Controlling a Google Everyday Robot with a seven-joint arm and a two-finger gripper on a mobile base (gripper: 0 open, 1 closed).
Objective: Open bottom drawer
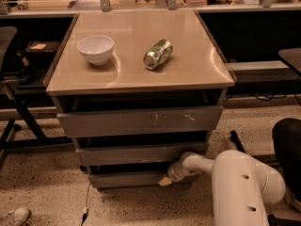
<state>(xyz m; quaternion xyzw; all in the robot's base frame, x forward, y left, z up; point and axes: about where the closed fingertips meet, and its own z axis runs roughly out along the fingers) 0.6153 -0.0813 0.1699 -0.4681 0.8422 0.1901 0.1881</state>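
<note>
The bottom drawer is the lowest plain grey front of the cabinet, low in the camera view. Above it sit the middle drawer and the wider top drawer with pale scratch marks. My white arm reaches in from the lower right. My gripper is at the right part of the bottom drawer's front, near its top edge, with a pale fingertip touching the front.
A white bowl and a green can lying on its side rest on the beige cabinet top. A chair base stands at the left. A black object is at the right. A cable lies on the speckled floor.
</note>
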